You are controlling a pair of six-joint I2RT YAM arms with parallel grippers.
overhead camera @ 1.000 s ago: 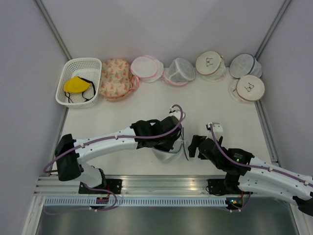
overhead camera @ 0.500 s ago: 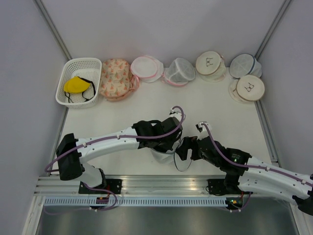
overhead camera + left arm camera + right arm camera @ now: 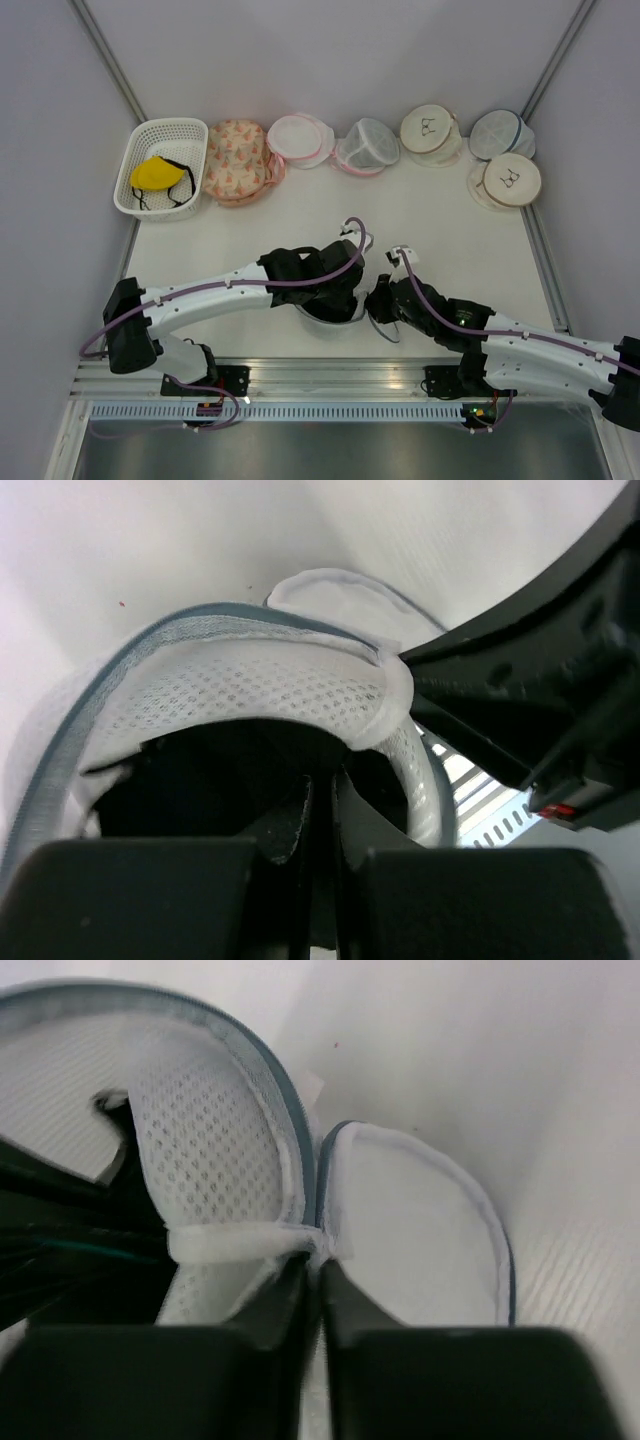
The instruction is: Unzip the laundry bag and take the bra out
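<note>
Lettering, brands, numbers: none was legible on any item. Signs: one dark bra-outline icon stood on the lid of the far beige bag (image 3: 428, 127) at the back of the surface (image 3: 250, 230); a second stood on the right beige bag (image 3: 512, 178).

We are looking into a robot lab cell: plain grey walls (image 3: 330, 60) are enclosing a white table (image 3: 260, 220) edged by an aluminium rail (image 3: 330, 378).

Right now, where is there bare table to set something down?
Bare: the band between the back row of bags and the arms, and the right side below the beige bag. Crowded: front centre, both arms around the laundry bag.
</note>
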